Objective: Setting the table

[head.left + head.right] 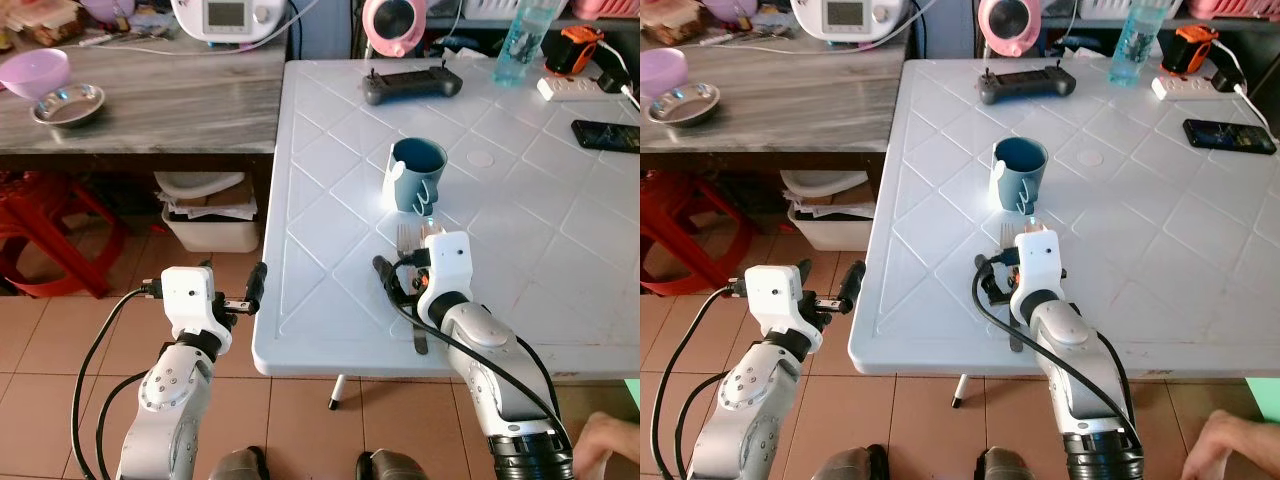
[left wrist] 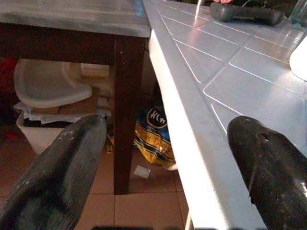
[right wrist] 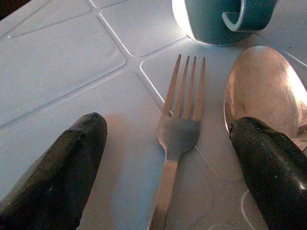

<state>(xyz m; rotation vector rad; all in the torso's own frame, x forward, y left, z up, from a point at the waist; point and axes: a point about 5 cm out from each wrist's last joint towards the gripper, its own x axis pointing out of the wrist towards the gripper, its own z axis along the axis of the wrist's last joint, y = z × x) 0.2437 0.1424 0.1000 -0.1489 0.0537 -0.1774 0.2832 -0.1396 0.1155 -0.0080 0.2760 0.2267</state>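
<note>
A steel fork (image 3: 176, 130) lies on the white plastic table (image 1: 330, 150) near its front edge, tines toward a dark blue mug (image 1: 416, 172). A steel spoon (image 3: 261, 88) lies just right of the fork, bowl up. My right gripper (image 3: 168, 127) hovers open low over both, one finger left of the fork and the other over the spoon's bowl. The right wrist covers most of the cutlery in the eye views, leaving the fork's handle end (image 1: 420, 340) showing. My left gripper (image 1: 235, 285) stands open off the table's left front corner, holding nothing.
At the table's far side lie a game controller (image 1: 412, 84), a phone (image 1: 605, 134), a water bottle (image 1: 520, 40) and a power strip (image 1: 580, 88). Left stands a wooden counter with a pink bowl (image 1: 35, 70) and metal bowl (image 1: 67, 103). A person's hand (image 1: 605, 445) is bottom right.
</note>
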